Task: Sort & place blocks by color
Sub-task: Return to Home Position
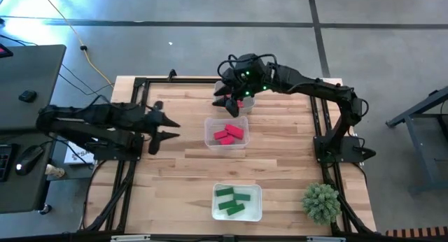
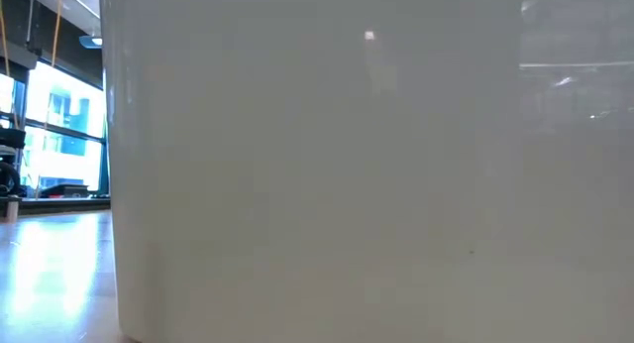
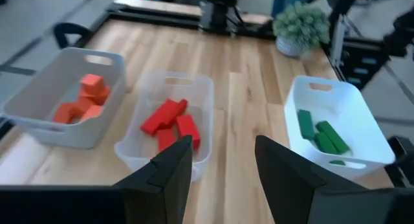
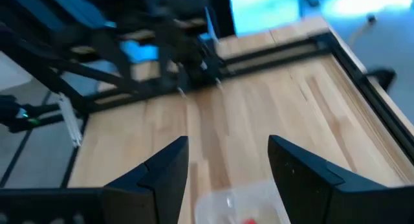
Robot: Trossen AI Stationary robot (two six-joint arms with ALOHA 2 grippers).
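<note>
Evidently sorted: blocks binned, both claws empty.
Left gripper stood spread at the table's left edge. Orange blocks lay in the gray tray, red blocks in the clear tray, green blocks in the white tray (light, rigid; flat opposite sides looked the surest hold). Right gripper hung agape near the gray tray.

The gray bin, clear bin and white bin line the middle of the table; bare wood lies open on both sides. The right gripper overhangs the gray bin, and a plant ball blocks one corner.
</note>
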